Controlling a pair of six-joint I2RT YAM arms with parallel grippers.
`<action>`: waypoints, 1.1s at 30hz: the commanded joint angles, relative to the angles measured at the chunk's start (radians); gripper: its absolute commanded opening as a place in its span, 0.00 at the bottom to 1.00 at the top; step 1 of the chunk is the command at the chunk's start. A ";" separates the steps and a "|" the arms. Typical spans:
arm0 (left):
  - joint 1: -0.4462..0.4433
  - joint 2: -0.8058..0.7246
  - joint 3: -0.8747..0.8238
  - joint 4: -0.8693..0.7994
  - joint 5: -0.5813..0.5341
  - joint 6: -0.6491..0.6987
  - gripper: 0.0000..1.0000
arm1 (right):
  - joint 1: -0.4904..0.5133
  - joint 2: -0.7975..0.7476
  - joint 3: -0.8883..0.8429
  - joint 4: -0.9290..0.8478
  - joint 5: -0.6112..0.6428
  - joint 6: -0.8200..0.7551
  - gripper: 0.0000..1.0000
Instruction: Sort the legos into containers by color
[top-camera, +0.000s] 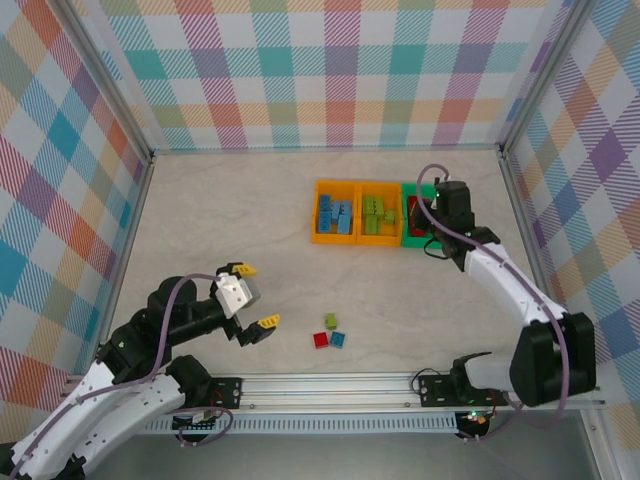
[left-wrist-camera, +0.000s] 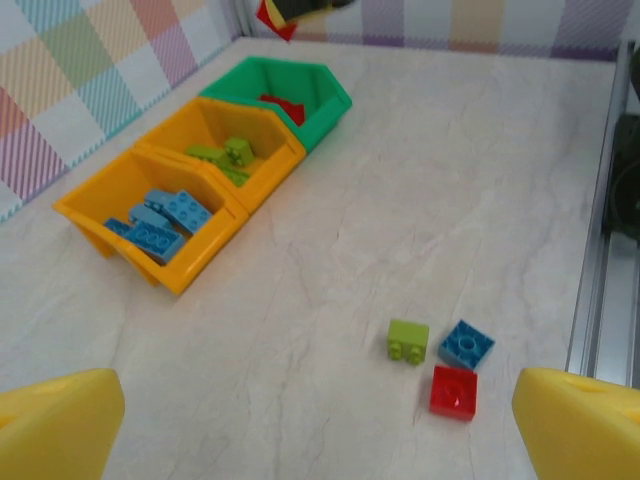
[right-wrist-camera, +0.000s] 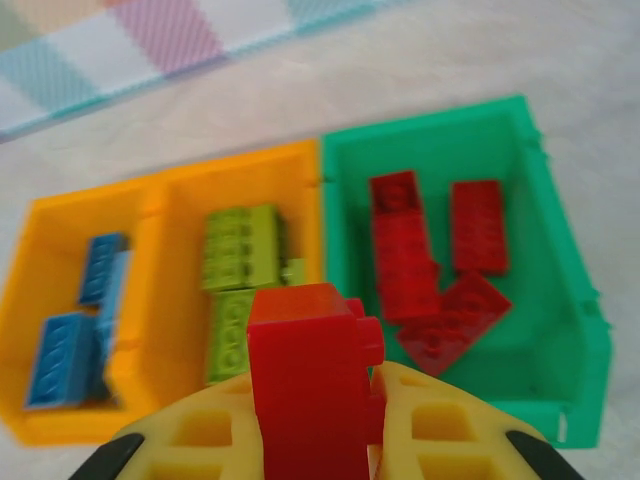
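At the green bin (right-wrist-camera: 572, 300), the right gripper (right-wrist-camera: 318, 430) clamps a red brick (right-wrist-camera: 300, 350) while the left gripper (top-camera: 256, 296) hangs wide open.

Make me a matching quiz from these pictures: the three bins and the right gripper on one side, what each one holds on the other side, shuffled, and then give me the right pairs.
Column one
1. green bin
2. end orange bin
3. middle orange bin
4. right gripper

Column two
A. lime bricks
B. one red brick
C. blue bricks
D. several red bricks

Pairs: 1-D, 2-C, 3-A, 4-B
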 joint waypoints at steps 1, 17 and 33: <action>0.001 -0.048 -0.032 0.070 0.006 -0.052 1.00 | -0.058 0.099 0.062 -0.040 -0.032 0.086 0.08; 0.012 -0.017 -0.024 0.023 -0.060 -0.093 1.00 | -0.123 0.340 0.287 -0.140 -0.062 0.052 0.37; 0.004 0.295 0.144 -0.036 -0.434 -0.934 1.00 | 0.001 -0.056 0.129 -0.294 -0.614 0.085 0.56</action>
